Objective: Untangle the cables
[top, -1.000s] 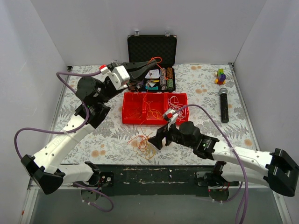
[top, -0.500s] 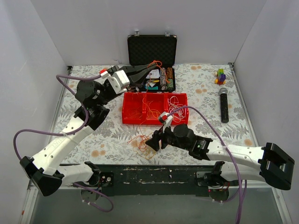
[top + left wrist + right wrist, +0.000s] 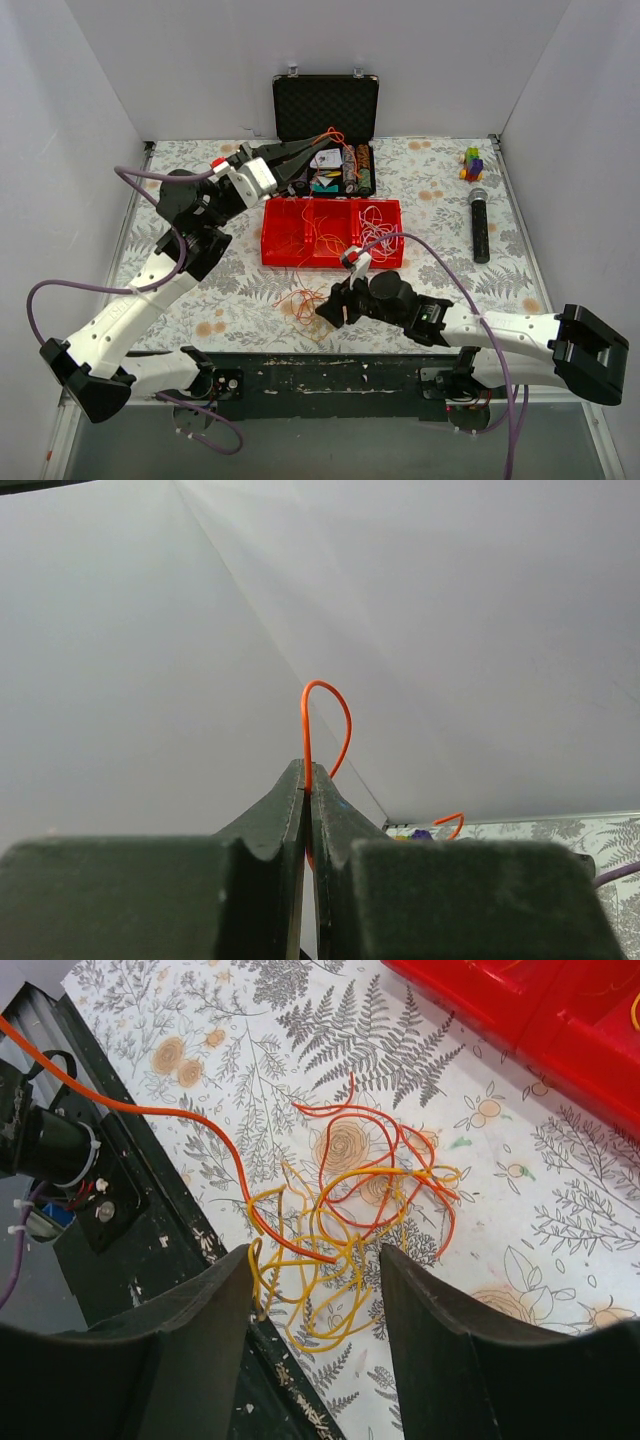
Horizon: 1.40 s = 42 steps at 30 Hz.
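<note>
Cables are lying tangled under the right gripper, its jaws hanging wide; left gripper is pinching one orange wire.

Cables: thin strands were orange, yellow and red. Table: white cover was printed with grey ferns and tan-orange blossoms; its near edge was black and scuffed. Tray was bright red. Case was black. Microphone was black with a silver head. Blocks were yellow, purple and green. Arms were white with black joints; hoses were purple. Walls were plain white.
</note>
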Motion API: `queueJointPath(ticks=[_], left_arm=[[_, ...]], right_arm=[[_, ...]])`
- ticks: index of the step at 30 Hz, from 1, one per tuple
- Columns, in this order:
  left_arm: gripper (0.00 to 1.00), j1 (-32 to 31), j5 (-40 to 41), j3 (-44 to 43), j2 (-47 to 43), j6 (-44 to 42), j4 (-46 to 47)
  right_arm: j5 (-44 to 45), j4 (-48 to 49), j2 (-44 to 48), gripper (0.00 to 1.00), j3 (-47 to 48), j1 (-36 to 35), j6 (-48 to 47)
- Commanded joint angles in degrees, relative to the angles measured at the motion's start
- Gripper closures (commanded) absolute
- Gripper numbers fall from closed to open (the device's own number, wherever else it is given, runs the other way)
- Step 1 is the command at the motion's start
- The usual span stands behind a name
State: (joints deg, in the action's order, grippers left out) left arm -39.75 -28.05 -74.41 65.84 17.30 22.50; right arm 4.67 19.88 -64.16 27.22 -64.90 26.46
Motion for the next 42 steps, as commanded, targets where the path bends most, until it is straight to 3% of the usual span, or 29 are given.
queueJointPath(ticks=[1, 3, 8, 16, 28, 42], left_arm=[[1.00, 0.28, -0.42, -0.03, -1.95, -1.30, 0.09], [1.00, 0.28, -0.25, 0.06, -2.04, -1.39, 0.09], [1.00, 0.28, 0.45, 0.06, -2.21, -2.88, -0.88], [1.00, 0.28, 7.66, -4.87, 0.51, -16.14, -3.42], [1.00, 0.63, 9.15, 13.67, -0.81, -23.01, 2.01], [1.00, 1.25, 9.68, 19.91, 1.57, -27.24, 7.20]], right_arm=[[2.19, 2.44, 1.67, 0.44, -0.59, -0.49, 0.96], [2.80, 1.75, 1.93, 0.56, -0.24, -0.40, 1.05], [5.61, 1.22, 4.39, 0.99, -1.99, -0.57, 1.75], [8.87, -3.62, 8.52, 0.99, -6.99, -0.40, 4.91], [11.77, -8.27, 16.52, 0.99, -9.38, -0.49, 6.68], [13.88, -11.26, 21.88, 0.99, -10.79, -0.40, 7.73]])
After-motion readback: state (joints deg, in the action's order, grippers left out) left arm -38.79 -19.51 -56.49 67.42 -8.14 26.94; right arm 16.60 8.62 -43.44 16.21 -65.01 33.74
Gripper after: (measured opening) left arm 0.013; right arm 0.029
